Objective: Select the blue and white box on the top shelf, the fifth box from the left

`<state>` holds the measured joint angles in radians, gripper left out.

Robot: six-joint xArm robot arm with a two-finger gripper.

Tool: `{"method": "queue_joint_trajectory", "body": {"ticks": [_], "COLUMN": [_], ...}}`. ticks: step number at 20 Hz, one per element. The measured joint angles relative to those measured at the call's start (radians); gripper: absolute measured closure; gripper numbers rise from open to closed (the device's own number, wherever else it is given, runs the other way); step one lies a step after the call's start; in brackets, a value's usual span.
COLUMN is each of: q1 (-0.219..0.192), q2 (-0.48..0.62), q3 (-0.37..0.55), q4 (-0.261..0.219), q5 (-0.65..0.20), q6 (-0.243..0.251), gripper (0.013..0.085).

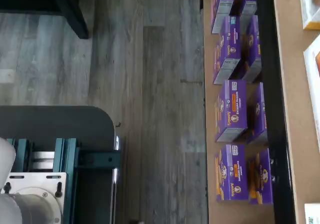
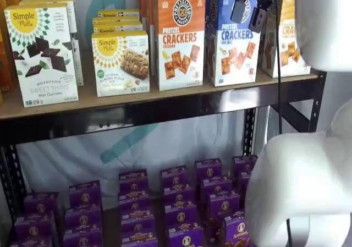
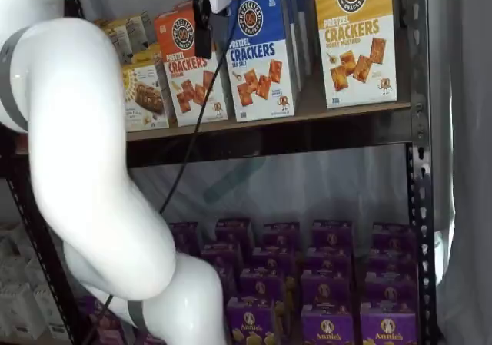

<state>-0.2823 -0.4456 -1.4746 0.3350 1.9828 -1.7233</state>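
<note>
The blue and white box (image 2: 234, 49) stands upright on the top shelf (image 2: 137, 101), between an orange-and-white Cheddar box (image 2: 179, 43) and a yellow-and-white box (image 2: 286, 35). It shows in both shelf views (image 3: 257, 61), at the front of a row of like boxes. My gripper (image 2: 246, 24) hangs from the view's top edge in front of the box's upper part. A gap shows between its two black fingers (image 2: 240, 7), and it holds nothing. In a shelf view only one finger (image 3: 201, 14) shows, side-on. The wrist view does not show the fingers.
Two Simple Mills boxes (image 2: 44, 54) stand at the shelf's left. Several purple Annie's boxes (image 2: 181, 203) fill the lower shelf (image 1: 232, 114). My white arm (image 2: 308, 175) fills the right foreground. The wrist view shows grey floor (image 1: 150, 109), the teal-bracket mount (image 1: 60, 159) and the black beam (image 1: 272, 109).
</note>
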Motion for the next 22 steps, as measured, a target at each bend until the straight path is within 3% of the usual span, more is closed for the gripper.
{"method": "queue_joint_trajectory", "body": {"ticks": [3,8,14,19,22], "q1": [0.038,0.033,-0.038,-0.102,-0.131], "q2": [-0.027,-0.057,-0.087,-0.077,-0.058], "q3": [0.03,0.066,0.082,0.051,0.017], "q4": [-0.063,-0.047,0.09,0.207,0.251], "q5": [-0.038,-0.072,-0.13,-0.122,-0.102], "q6": [0.01,0.011,0.001,0.003,0.005], "gripper": [0.013,0.013,0.013,0.013,0.013]}}
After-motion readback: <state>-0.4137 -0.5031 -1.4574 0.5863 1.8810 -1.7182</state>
